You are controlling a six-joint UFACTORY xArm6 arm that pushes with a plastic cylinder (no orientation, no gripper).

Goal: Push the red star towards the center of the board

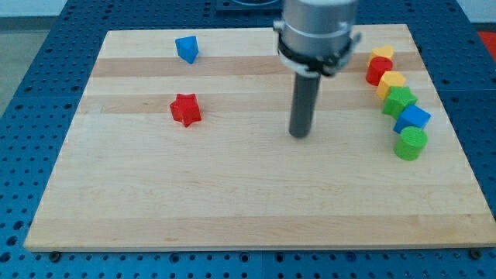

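The red star (185,109) lies on the wooden board (232,194) at the view's left, a little above mid-height. My tip (299,134) rests on the board near its middle, well to the right of the red star and slightly lower. There is a wide gap between them, and the tip touches no block.
A blue block (187,49) sits near the board's top left. Along the right edge a cluster runs downward: a yellow block (381,53), a red block (378,70), a yellow block (391,81), a green block (399,101), a blue block (413,118), a green cylinder (410,143).
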